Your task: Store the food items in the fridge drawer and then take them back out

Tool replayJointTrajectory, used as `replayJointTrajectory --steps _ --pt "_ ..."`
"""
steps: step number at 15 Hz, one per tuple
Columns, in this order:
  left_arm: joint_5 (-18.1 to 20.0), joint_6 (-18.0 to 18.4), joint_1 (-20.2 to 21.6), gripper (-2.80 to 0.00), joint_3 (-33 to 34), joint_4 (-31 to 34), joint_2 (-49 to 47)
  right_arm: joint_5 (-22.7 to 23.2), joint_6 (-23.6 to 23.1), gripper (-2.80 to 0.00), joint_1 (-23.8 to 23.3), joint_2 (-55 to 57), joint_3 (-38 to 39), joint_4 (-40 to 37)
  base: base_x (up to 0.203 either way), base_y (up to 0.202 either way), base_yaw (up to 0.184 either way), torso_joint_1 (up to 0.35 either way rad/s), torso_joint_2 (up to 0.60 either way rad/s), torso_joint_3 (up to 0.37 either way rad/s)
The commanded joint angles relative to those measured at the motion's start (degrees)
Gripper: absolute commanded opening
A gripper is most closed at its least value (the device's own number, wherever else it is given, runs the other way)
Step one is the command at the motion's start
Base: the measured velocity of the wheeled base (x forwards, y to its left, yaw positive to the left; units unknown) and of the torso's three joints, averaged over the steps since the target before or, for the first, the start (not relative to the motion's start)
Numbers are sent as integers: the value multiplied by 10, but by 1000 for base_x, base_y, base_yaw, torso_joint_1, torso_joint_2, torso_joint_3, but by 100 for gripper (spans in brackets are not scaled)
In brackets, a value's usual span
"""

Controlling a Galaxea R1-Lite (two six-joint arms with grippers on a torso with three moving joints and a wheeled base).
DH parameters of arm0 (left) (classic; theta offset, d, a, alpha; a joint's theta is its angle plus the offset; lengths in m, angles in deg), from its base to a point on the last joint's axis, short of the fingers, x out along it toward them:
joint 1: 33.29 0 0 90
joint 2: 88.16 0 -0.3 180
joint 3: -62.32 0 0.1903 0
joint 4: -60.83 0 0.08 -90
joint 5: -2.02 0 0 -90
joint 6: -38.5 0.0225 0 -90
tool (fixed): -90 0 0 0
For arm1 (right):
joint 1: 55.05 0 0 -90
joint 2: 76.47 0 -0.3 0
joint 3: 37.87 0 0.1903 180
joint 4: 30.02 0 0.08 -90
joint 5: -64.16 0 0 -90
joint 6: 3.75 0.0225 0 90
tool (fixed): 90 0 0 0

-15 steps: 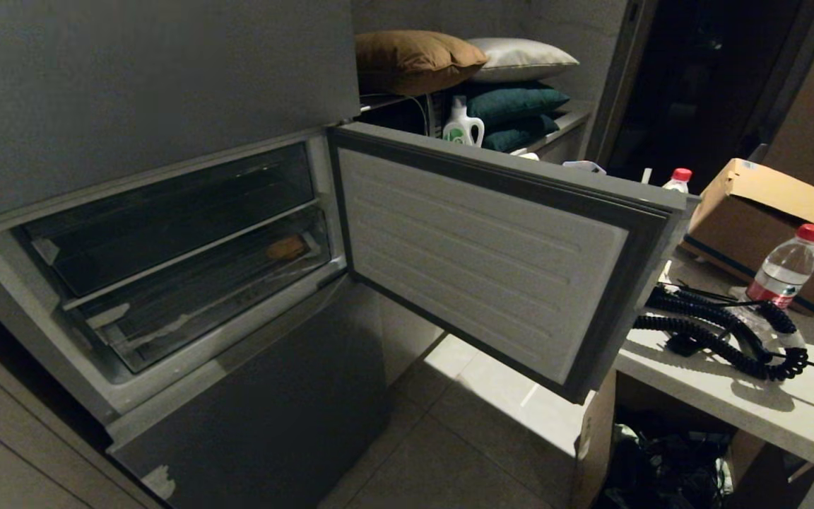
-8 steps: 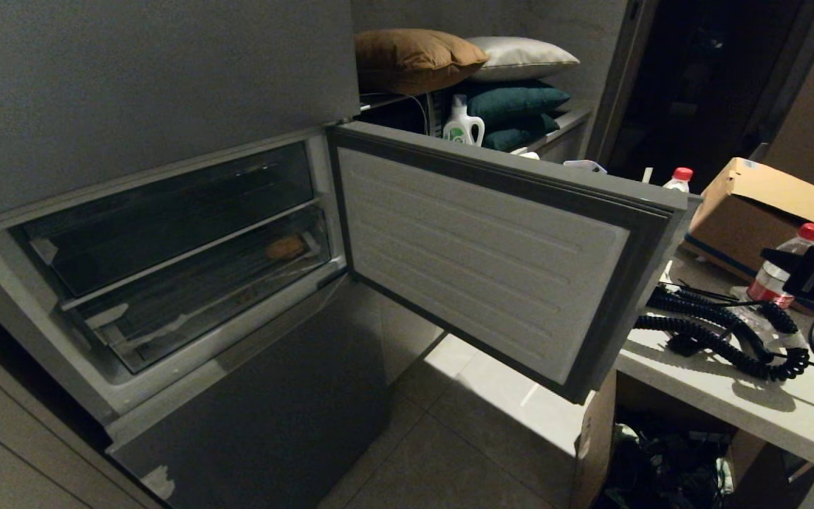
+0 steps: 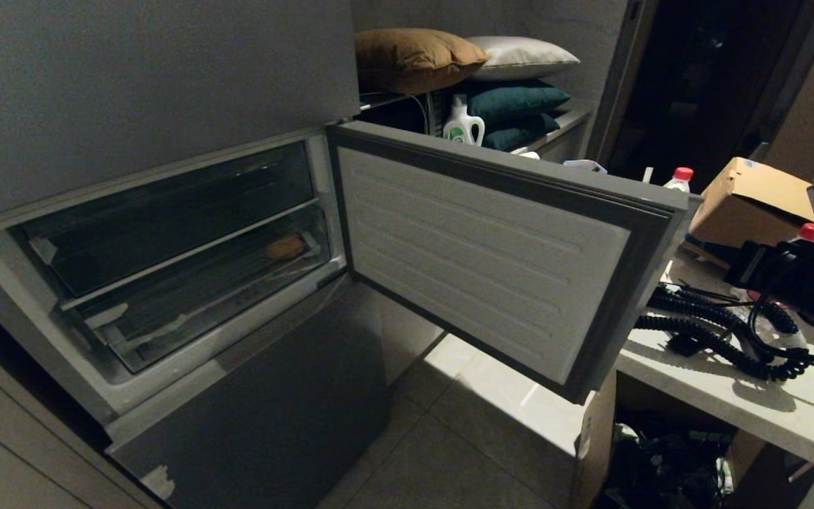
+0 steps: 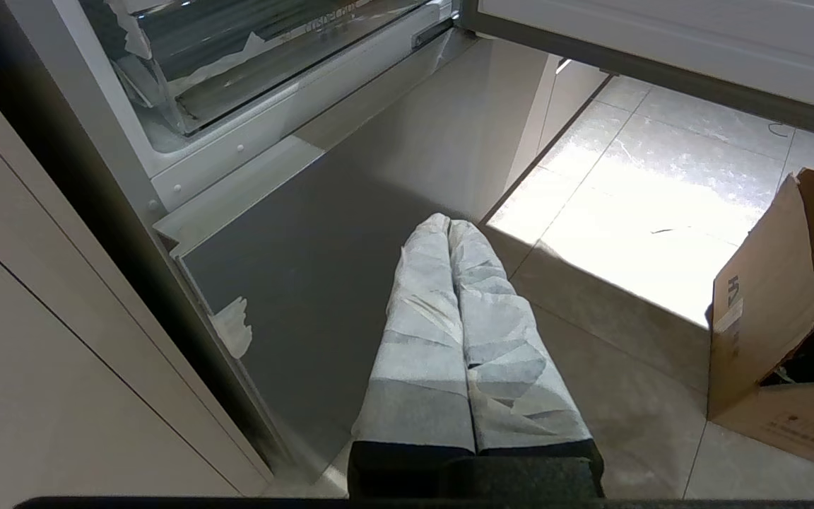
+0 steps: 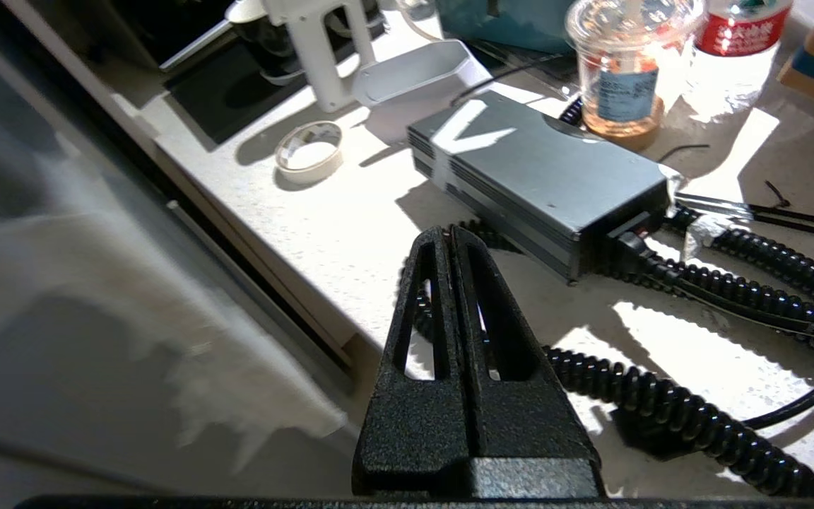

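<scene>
**Right arm moving at open fridge, both claws empty**

Facing the fridge, the head view showed its door point(image 3: 492, 261) swung open toward 3 o'clock. Two clear drawers sat pushed in. The fridge drawer point(image 3: 202, 290), the lower one with whitish tape scraps on its front, held a tan-brown potato point(image 3: 285, 247) at its 2 o'clock corner. No bell pepper could be made out.

The right claw point(image 5: 449, 237) was pressed together and held nothing. It was moving above the white surface point(image 5: 350, 212) at 3 o'clock, over a coiled black cable point(image 5: 661, 410) and near a grey power box point(image 5: 541, 177).

The left claw point(image 4: 449, 225), its fingers wrapped in white, was likewise pressed together and empty, hanging low before the grey panel point(image 4: 350, 233) under the open compartment.
</scene>
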Motion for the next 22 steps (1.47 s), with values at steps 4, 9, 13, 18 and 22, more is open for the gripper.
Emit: replayJointTrajectory --steps 4,9,13,18,22 --pt "0 0 0 -280 0 0 -1 4 -20 -280 14 41 -13 46 0 0 0 0 0 0" --pt "0 -1 0 -280 0 0 -1 14 -27 -280 50 51 -1 74 0 0 0 0 0 0" --pt "0 0 0 -280 0 0 -1 14 -28 -280 73 49 3 74 0 0 0 0 0 0" --pt "0 0 0 -280 0 0 -1 14 -28 -280 78 17 48 74 0 0 0 0 0 0" --pt "0 0 0 -280 0 0 -1 17 -27 -280 89 -27 82 74 0 0 0 0 0 0"
